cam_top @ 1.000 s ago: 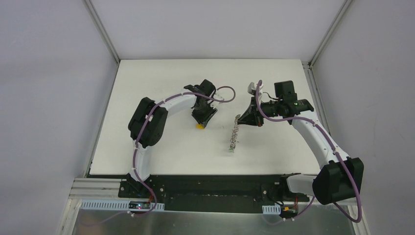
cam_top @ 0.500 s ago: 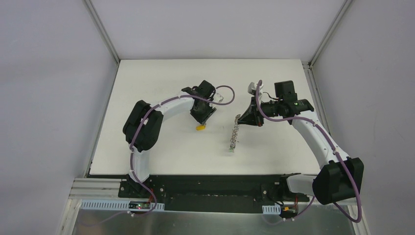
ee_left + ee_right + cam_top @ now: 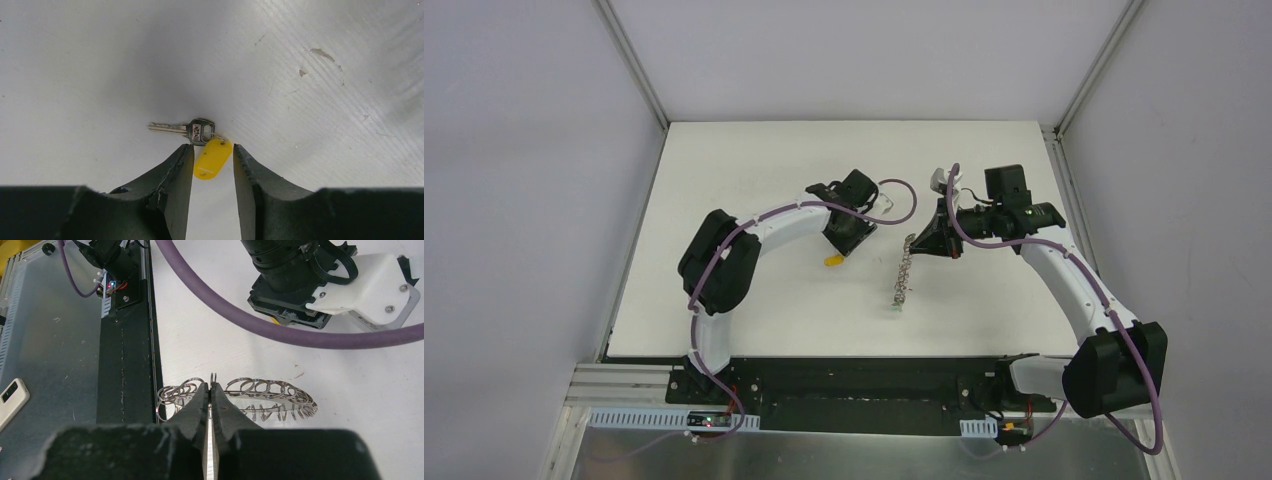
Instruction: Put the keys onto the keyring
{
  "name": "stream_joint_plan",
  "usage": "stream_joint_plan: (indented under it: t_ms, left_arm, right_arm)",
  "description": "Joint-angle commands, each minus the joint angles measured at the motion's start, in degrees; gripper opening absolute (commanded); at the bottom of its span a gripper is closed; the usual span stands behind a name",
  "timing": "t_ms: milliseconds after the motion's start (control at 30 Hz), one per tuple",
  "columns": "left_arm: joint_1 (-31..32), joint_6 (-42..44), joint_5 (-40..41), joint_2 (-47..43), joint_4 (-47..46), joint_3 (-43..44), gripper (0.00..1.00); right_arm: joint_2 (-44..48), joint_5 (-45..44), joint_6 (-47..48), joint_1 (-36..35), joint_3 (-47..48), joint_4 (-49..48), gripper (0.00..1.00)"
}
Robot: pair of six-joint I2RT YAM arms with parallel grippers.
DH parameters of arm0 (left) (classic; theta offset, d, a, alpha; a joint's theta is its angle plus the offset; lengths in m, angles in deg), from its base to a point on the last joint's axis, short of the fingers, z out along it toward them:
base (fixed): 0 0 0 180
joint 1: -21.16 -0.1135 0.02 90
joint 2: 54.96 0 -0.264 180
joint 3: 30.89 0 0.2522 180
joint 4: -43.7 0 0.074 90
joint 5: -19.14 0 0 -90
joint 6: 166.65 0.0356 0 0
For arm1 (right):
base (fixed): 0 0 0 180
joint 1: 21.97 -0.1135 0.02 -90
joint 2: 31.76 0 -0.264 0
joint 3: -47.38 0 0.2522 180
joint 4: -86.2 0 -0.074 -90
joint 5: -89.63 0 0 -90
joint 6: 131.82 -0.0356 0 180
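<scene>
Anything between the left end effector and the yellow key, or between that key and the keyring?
Nothing visible. The left end effector straddles the yellow key with open jaws; bare table lies between it and the keyring.

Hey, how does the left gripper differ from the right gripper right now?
The left gripper has its jaws apart; the right gripper has them shut. The left one straddles the yellow tag of a key lying flat on the table, apparently lifting nothing; the right one pinches the keyring, which stands on edge. Both are dark two-finger grippers.
</scene>
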Motion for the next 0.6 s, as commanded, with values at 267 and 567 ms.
stream_joint_plan:
  t_ms: [267, 567]
  left_arm:
    - [1.5, -2.4, 6.3, 2.2, 0.6, 3.2, 0.35]
    - [1.7, -4.9, 6.1, 3.0, 2.8, 4.4, 0.34]
  right_arm:
    - [1.4, 2.7, 0.8, 0.5, 0.4, -0.4, 0.0]
    - [1.5, 3.0, 1.6, 0.5, 0.5, 0.2, 0.0]
